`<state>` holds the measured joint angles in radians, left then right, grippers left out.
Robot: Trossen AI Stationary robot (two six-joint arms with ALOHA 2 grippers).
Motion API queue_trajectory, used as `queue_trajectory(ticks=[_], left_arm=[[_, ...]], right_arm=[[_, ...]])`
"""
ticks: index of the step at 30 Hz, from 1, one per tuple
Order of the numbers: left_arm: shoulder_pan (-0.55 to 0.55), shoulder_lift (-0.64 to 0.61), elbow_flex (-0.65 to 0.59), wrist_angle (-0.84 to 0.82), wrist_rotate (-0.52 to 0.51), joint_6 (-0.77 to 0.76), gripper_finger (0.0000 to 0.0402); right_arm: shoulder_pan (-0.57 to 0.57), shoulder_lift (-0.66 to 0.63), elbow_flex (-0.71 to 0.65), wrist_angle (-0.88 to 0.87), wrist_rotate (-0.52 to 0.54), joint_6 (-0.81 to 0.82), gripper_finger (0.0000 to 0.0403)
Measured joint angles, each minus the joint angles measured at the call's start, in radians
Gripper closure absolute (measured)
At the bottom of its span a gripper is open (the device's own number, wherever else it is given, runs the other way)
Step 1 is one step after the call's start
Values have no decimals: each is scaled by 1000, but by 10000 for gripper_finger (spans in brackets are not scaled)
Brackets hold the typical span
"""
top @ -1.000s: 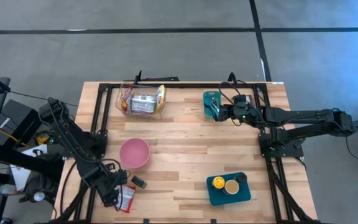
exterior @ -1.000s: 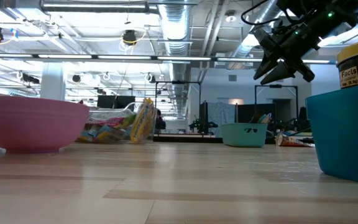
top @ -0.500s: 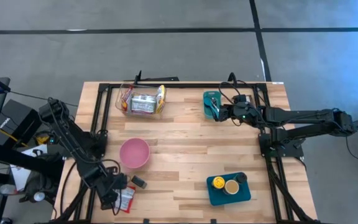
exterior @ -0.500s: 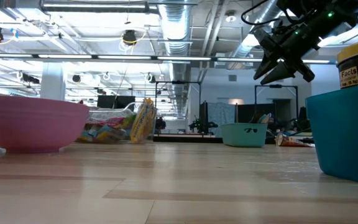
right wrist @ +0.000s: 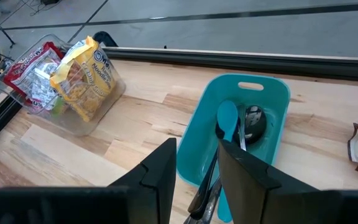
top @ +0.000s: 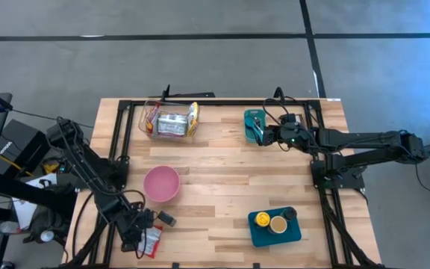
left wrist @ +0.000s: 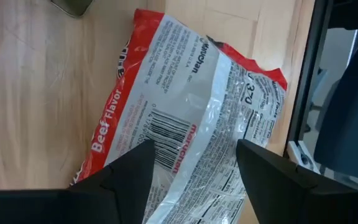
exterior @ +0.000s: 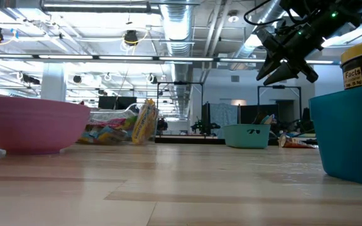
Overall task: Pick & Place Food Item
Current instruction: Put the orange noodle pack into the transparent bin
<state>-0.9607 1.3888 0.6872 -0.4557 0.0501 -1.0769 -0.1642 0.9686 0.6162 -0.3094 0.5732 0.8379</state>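
A red and white ramen packet [left wrist: 191, 99] marked "Beef Flavor" lies flat on the wooden table near its near left corner [top: 152, 239]. My left gripper [left wrist: 191, 180] [top: 140, 233] points steeply down over it, open, one finger above each long side. The fingertips show over the packet in the wrist view. My right gripper [right wrist: 197, 174] [top: 263, 134] hangs open and empty above a teal utensil bin [right wrist: 197, 143] at the far right. A pink bowl [top: 161, 184] stands just beyond the packet. My left gripper comes at the ramen packet from above, its open fingers [left wrist: 129, 180] standing over the packet's near end, across its width. I cannot tell whether they touch the wrapper. The packet lies flat on the table.
A small dark object [top: 167, 219] lies beside the packet. A clear box of snack packets [top: 172, 122] stands at the far left. A teal tray with cans [top: 275, 226] sits near the right front. Black frame rails [top: 118, 157] run along the table's edges.
My left gripper has tipped further downward and rolled a little over the ramen packet, which has stayed where it lay. My right gripper has kept still.
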Motion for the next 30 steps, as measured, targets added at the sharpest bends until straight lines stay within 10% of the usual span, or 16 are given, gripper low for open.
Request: queue_trajectory(ticks=[10,30], left_arm=[[0,0,0,-13,2,0,189],[0,2,-1,30,3,-1,337]], right_arm=[[0,0,0,1,3,0,290],[0,0,0,1,3,0,290]])
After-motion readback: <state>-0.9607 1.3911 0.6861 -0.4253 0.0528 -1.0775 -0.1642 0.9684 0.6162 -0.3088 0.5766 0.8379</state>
